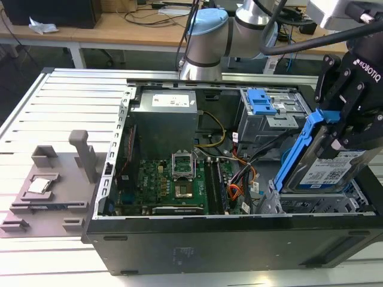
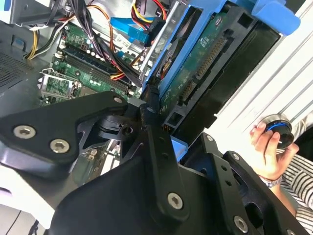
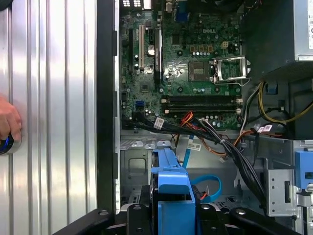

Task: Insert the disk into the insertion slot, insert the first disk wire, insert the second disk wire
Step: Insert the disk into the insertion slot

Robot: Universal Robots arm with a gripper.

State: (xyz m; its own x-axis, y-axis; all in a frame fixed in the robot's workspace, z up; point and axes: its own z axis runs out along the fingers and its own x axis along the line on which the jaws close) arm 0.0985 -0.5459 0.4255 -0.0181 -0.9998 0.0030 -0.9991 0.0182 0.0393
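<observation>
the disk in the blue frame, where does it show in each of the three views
Exterior view: the disk is at the exterior view's right, tilted, gripped by the hand over the insertion slot.
Second wrist view: its green circuit-board underside faces the camera, beyond the hand's black linkage.
First wrist view: its blue frame stands close to the camera, in front of the open case.
Shared landmark: the motherboard's CPU socket.

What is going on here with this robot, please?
The black pincer grips a flat silver hard drive in a bright blue plastic frame, tilted over the silver-grey perforated metal drive bay of the open black computer case, not yet seated. A person's hand rests on a round blue-ringed knob beside the case.
</observation>
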